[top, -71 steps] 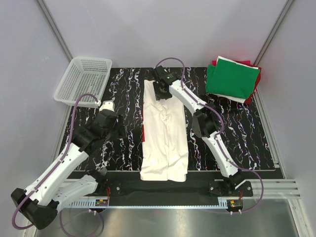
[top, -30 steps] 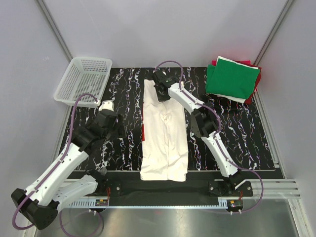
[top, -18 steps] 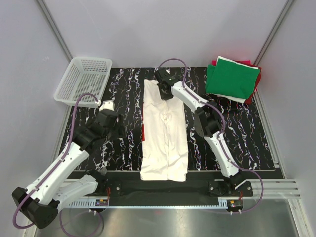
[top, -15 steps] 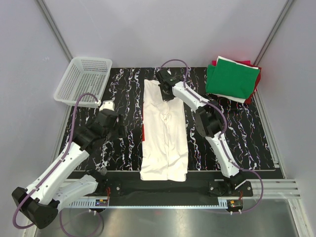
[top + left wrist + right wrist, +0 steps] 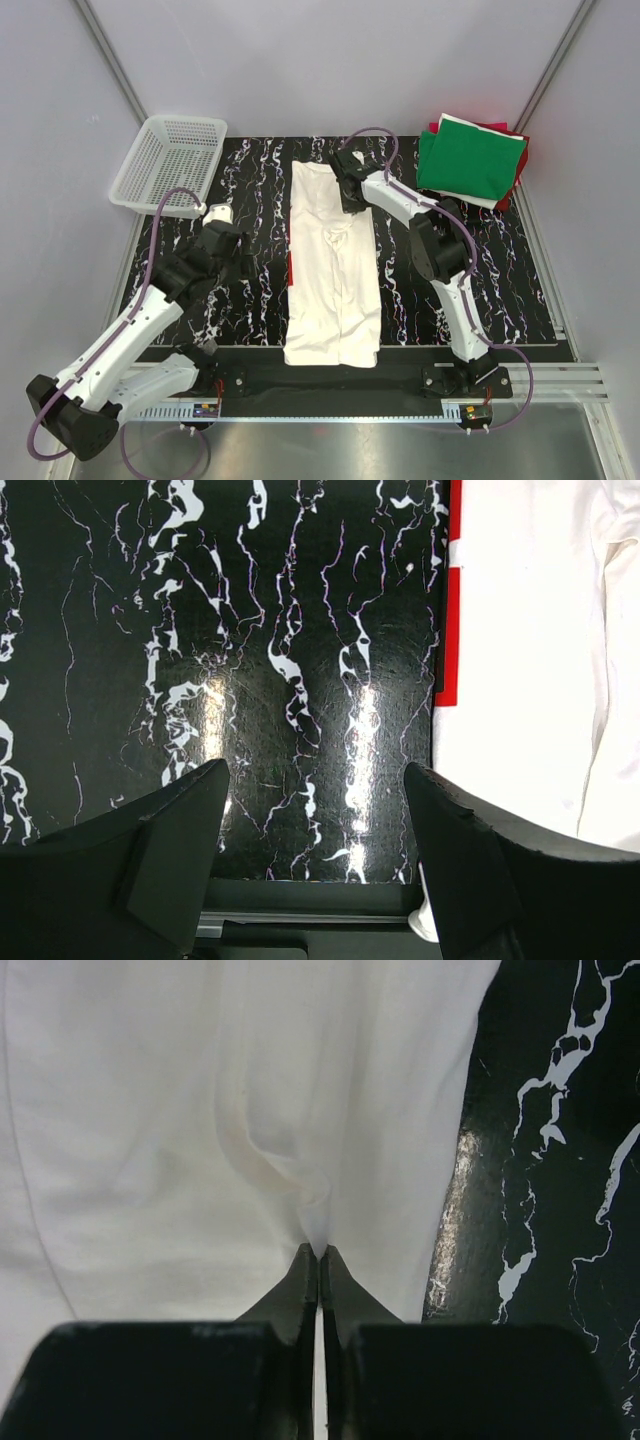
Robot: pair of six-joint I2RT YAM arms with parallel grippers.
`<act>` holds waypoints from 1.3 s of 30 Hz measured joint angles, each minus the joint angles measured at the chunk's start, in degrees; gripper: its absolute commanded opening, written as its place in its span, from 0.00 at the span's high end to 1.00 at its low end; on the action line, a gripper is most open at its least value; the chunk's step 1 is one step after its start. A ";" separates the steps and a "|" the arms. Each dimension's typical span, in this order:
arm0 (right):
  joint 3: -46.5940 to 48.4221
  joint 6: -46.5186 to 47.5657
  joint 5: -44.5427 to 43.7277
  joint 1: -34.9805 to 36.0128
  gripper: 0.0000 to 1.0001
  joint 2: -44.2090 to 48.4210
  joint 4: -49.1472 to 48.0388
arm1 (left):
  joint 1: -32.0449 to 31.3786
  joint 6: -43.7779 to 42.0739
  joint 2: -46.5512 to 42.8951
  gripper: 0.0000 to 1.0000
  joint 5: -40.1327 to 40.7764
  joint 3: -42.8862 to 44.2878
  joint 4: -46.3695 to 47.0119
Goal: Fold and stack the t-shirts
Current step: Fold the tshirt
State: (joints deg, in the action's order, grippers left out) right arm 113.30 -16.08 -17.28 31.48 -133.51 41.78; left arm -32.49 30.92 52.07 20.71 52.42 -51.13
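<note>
Okay, black marbled tabletop (image 5: 500, 260) carries everything. White tee (image 5: 335, 280) lies down the middle, folded into a long narrow strip that runs from the far edge to the near edge, where its bottom end hangs slightly over. Some creases show around mid-length.

Stack of folded tees sits at the far right corner: green tee (image 5: 470, 160) on top, red tee (image 5: 523, 165) showing at the back and right side, and a white layer (image 5: 482, 200) peeking out at the near side. The stack is well apart from the white tee.

Basket (image 5: 165, 160), white mesh, sits at the far left corner, partly over the left edge.

Right gripper (image 5: 319, 1252) is down on the far part of the white tee, near its right edge. Jaws are pinched fully together on a small ridge of the cloth, and wrinkles fan out from the tips.

Left gripper (image 5: 315, 780) hovers over bare tabletop to the left of the white tee, jaws spread wide, holding nothing.

Red strip (image 5: 452, 600) shows along the white tee's left edge at mid-length.
</note>
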 measured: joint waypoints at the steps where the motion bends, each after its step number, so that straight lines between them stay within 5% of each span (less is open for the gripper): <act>1: -0.52 -0.44 -0.13 -0.11 1.00 0.20 -0.20 | 0.00 0.00 0.09 0.24 0.13 0.00 0.00; 14: -4.83 -7.28 -0.04 -2.25 0.77 0.72 -0.42 | 0.11 0.02 0.74 0.24 0.76 -0.09 -0.02; 25: -13.31 -8.94 0.96 -4.96 0.78 7.28 -1.27 | 0.11 0.04 1.03 0.24 0.98 -0.09 -0.02; 27: -14.95 -9.29 1.44 -4.96 0.69 9.40 -1.40 | 0.11 0.07 1.03 0.24 1.09 -0.09 -0.04; 29: -16.55 -9.75 1.75 -4.96 0.47 11.91 -1.44 | 0.11 0.11 1.03 0.24 1.22 -0.09 -0.02; 32: -19.58 -10.34 1.70 -4.96 0.34 16.55 -1.44 | 0.11 0.13 1.03 0.24 1.27 -0.09 -0.04; 39: -26.84 -10.08 4.17 -4.98 0.32 27.87 -2.47 | 0.11 0.11 1.03 0.24 1.25 -0.09 -0.02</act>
State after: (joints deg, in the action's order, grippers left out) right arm 86.46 -26.15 -13.10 26.50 -105.65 39.31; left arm -32.38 31.03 53.10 21.96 52.34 -51.16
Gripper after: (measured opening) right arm 0.684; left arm 0.762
